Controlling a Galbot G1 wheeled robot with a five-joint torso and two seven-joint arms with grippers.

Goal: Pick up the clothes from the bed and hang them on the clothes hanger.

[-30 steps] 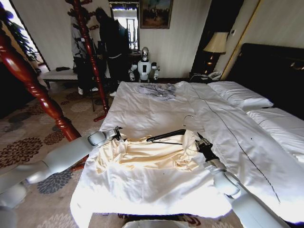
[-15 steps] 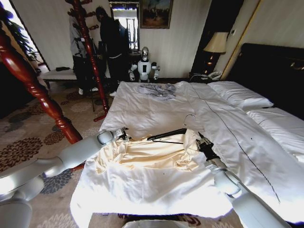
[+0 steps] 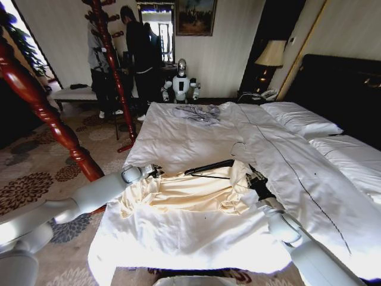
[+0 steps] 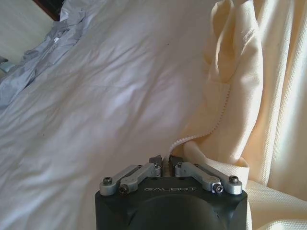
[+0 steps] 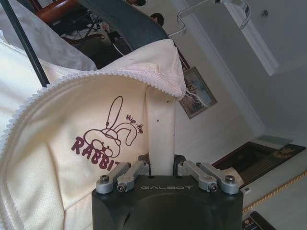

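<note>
The clothes [image 3: 190,199], a cream-yellow garment, lie crumpled on the near part of the bed [image 3: 196,140]. The black clothes hanger [image 3: 208,168] rests across the garment's far edge, its wire hook [image 3: 238,146] pointing toward the pillows. My left gripper [image 3: 156,173] is at the garment's left corner; in the left wrist view its fingers [image 4: 156,163] are shut at the zipper edge of the clothes [image 4: 249,96]. My right gripper [image 3: 253,179] holds the garment's right end. It [image 5: 161,165] is shut on a strip of the clothes [image 5: 160,124], with the clothes hanger [image 5: 124,19] beyond.
A grey garment [image 3: 199,113] lies at the far side of the bed. Pillows [image 3: 300,119] and the dark headboard [image 3: 345,89] are on the right. A red-brown coat stand [image 3: 113,65] and another turned post [image 3: 41,107] stand left of the bed, on patterned carpet [image 3: 36,179].
My left gripper has come down to the garment's corner and closed there. The right gripper and the hanger have hardly moved.
</note>
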